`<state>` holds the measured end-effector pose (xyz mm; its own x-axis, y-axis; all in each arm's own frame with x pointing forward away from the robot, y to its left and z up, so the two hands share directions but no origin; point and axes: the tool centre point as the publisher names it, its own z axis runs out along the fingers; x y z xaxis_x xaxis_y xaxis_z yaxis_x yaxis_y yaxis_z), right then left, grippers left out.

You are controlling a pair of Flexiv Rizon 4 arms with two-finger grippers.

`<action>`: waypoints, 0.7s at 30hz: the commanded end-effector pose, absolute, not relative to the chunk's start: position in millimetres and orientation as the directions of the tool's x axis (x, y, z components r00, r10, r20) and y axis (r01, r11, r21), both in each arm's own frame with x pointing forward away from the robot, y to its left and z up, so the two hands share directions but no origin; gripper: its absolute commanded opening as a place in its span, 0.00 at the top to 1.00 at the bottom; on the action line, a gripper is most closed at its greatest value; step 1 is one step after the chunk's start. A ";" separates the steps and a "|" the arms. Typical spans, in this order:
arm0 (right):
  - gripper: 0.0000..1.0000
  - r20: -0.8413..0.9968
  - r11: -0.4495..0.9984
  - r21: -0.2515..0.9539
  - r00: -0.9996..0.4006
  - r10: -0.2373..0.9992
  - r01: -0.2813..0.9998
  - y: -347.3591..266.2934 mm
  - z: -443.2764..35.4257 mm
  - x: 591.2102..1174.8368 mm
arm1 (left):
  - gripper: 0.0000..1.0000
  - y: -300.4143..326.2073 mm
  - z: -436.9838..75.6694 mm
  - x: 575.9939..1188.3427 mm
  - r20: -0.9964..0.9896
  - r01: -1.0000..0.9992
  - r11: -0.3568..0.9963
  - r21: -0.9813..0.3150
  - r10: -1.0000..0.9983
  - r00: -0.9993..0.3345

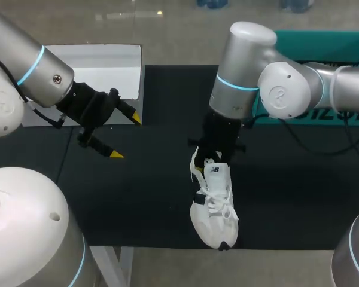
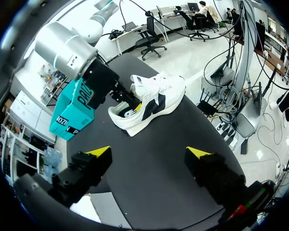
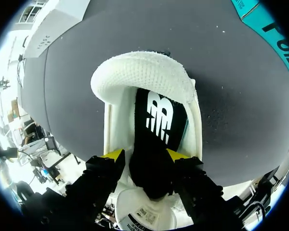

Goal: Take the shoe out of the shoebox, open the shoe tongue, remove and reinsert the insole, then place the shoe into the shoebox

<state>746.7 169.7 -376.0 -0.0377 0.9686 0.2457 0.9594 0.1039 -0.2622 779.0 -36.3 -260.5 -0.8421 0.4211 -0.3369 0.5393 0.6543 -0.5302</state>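
Note:
A white shoe (image 1: 215,206) with black side patches lies on the black mat, toe toward the front edge. My right gripper (image 1: 206,162) hangs over its heel opening. In the right wrist view the gripper (image 3: 144,155) is open, its yellow-tipped fingers (image 3: 113,155) standing on either side of the black insole (image 3: 156,125), which lies inside the shoe (image 3: 139,72). The teal shoebox (image 1: 323,51) stands at the back right, behind the right arm. My left gripper (image 1: 125,137) is open and empty over the mat's left part, well apart from the shoe (image 2: 154,98).
A white box (image 1: 99,72) sits at the back left, just behind my left gripper. The shoe's toe reaches close to the mat's front edge (image 1: 167,246). In the left wrist view the teal shoebox (image 2: 72,115) is to the left of the shoe.

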 end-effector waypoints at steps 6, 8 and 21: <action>0.00 0.244 0.101 -0.265 -0.035 0.969 0.959 171.2 -377.7 744.1 | 0.00 -37.1 -260.7 779.3 -0.335 0.539 0.656 -0.528 0.422 -0.842; 0.00 0.240 0.101 -0.257 -0.038 0.970 0.961 170.7 -374.1 744.7 | 0.00 -37.1 -260.7 779.3 -0.335 0.539 0.656 -0.528 0.422 -0.842; 0.00 0.167 0.087 -0.095 -0.070 0.983 0.992 161.8 -310.8 754.1 | 0.00 -37.1 -260.7 779.3 -0.335 0.539 0.656 -0.528 0.422 -0.842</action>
<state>761.4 169.7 -340.0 -0.0700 0.9793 0.1901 0.9843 0.0987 -0.1460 779.0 -36.3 -260.5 -0.8421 0.4210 -0.3370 0.5393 0.6543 -0.5302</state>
